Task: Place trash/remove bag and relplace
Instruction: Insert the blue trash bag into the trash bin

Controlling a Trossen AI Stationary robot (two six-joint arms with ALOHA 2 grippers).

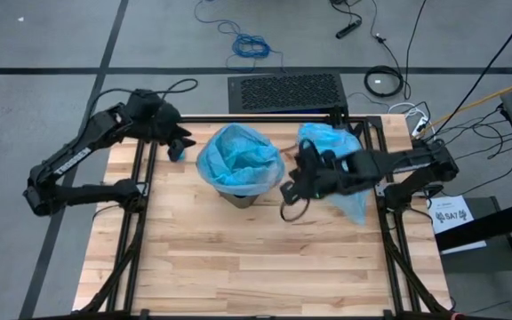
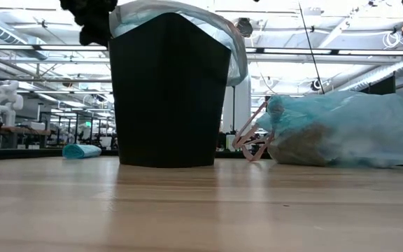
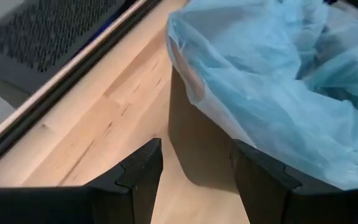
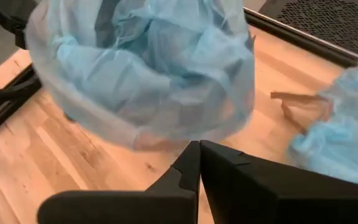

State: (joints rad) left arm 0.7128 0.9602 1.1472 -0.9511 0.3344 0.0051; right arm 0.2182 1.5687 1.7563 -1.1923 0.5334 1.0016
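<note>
From above, black bin [image 1: 238,197] w/ blue liner [image 1: 238,158] sits mid-table; left gripper [image 1: 179,142] beside it, right gripper [image 1: 290,189] between bin & full blue bag [image 1: 340,164]. Low view: bag (brown trash inside) [image 2: 306,145] lies right of bin. Wrist views: left fingers [image 3: 143,177] spread, right fingers [image 4: 188,168] pressed together, empty.

Both arms are matte black, six-joint, built from boxy angular links with rounded joint housings. The left arm [image 1: 83,156] carries pale lettering along its long forearm link, too small to read. The right arm [image 1: 407,164] has the same finish and chunky link shapes. Left gripper [image 3: 194,171]: two flat, dark, slab-like plastic fingers [image 3: 143,174] with bevelled, stepped edges. Right gripper [image 4: 199,163]: identical dark fingers, tapering to blunt tips, seam line between them. No screws can be made out on either arm, but a black cable loops from the left one.
</note>
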